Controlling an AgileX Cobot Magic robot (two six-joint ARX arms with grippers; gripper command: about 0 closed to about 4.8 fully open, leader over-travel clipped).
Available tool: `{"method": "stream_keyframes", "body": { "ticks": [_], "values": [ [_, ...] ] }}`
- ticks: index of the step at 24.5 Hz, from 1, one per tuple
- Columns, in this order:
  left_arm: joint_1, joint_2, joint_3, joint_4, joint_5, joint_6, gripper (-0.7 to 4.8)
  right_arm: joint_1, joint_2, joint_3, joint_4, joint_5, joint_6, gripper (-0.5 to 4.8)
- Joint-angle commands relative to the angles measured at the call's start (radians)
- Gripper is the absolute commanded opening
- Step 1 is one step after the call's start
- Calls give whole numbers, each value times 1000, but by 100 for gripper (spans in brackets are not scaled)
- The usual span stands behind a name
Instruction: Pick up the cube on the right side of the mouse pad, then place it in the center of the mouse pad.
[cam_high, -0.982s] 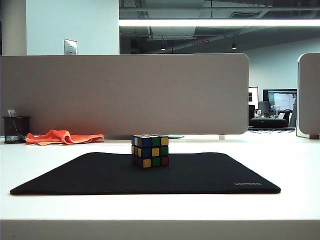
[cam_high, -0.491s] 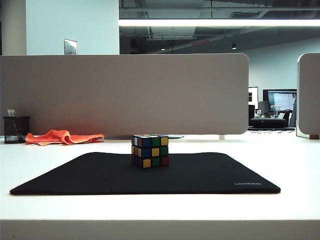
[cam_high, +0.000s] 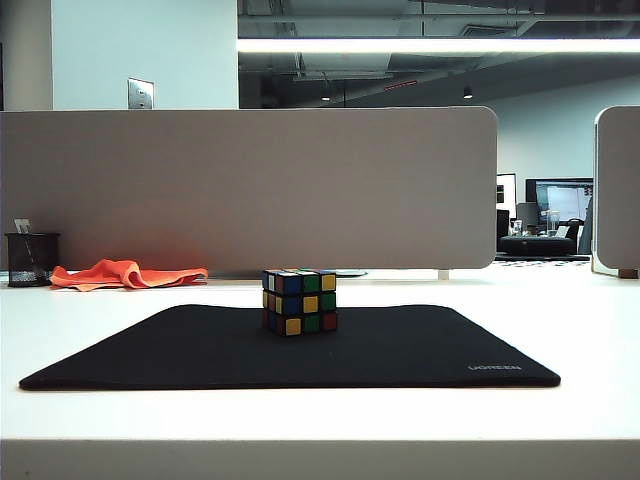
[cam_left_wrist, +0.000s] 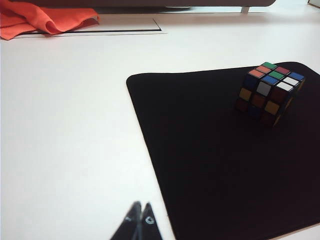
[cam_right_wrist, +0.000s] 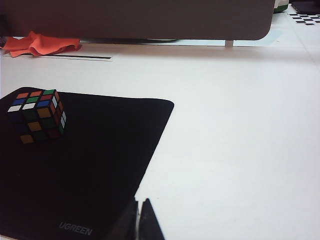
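Over bare white table (cam_left_wrist: 65, 125) beside the mouse pad (cam_left_wrist: 225, 165): left gripper (cam_left_wrist: 140, 214), tips pressed together, holding nothing. Over the pad's corner edge by the UGREEN lettering (cam_right_wrist: 75, 229): right gripper (cam_right_wrist: 139, 209), likewise pinched closed, empty. Well apart from both: cube (cam_high: 300, 301), upright near mid-pad. Behind, past the pad: orange cloth (cam_high: 125, 273), mesh pen cup (cam_high: 32, 259), grey divider panel (cam_high: 250, 190).

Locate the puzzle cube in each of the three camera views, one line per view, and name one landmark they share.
Exterior view: the cube sits mid-frame on the black mouse pad, near its far edge.
Left wrist view: the cube is at the picture's right, on the mouse pad.
Right wrist view: the cube is at the picture's left, on the mouse pad.
Shared landmark: the orange cloth by the grey divider, seen in all three views.
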Motion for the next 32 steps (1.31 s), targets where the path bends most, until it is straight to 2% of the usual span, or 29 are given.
{"method": "stream_keyframes", "body": {
  "ticks": [1,5,10,15,17,19,22,32],
  "values": [
    [3,-16,4,6,3,-3,-6,-2,-16,-6,13,-3,3,26],
    [3,-99,4,3,3,-3,-6,-43,-52,-6,22,-3,3,26],
    [2,-252,4,11,3,-3,-6,-171,-52,-6,16,0,3,26],
    [6,-248,4,13,4,-3,-6,-238,-52,-6,16,1,3,26],
    [39,-248,4,12,4,-3,-6,-267,-52,-6,16,1,3,26],
    [109,-248,4,9,4,-3,-6,-318,-52,-6,16,1,3,26],
    [140,-248,4,7,3,-3,-6,-346,-52,-6,16,2,3,26],
    [139,-248,4,7,4,-3,-6,-344,-52,-6,16,1,3,26]
  ]
}}
